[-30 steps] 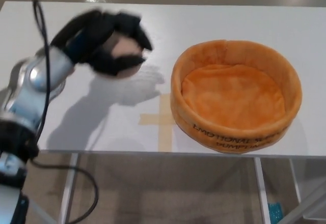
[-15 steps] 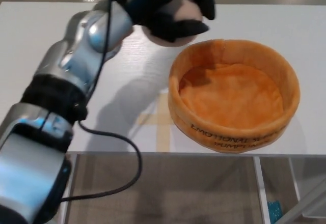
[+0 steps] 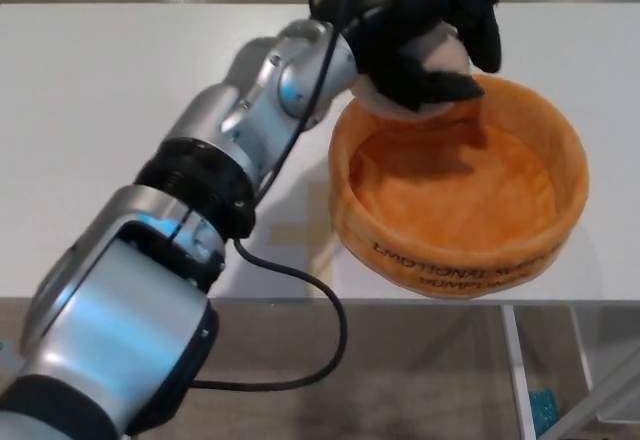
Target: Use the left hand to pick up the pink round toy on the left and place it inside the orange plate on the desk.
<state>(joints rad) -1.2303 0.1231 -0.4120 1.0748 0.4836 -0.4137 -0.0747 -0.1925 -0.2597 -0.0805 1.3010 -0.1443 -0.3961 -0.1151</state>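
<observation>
Left robot hand clenched around the pink round toy, fingers wrapped over top so it can't drop, held above the far-left rim of the orange plate on the worktop, ready for release inside; right hand not visible.

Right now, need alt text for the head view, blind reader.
The robot's left hand, closed around a pink round toy, hovers over the far rim of an orange plate on a white desk. The plate holds nothing yet.
</observation>
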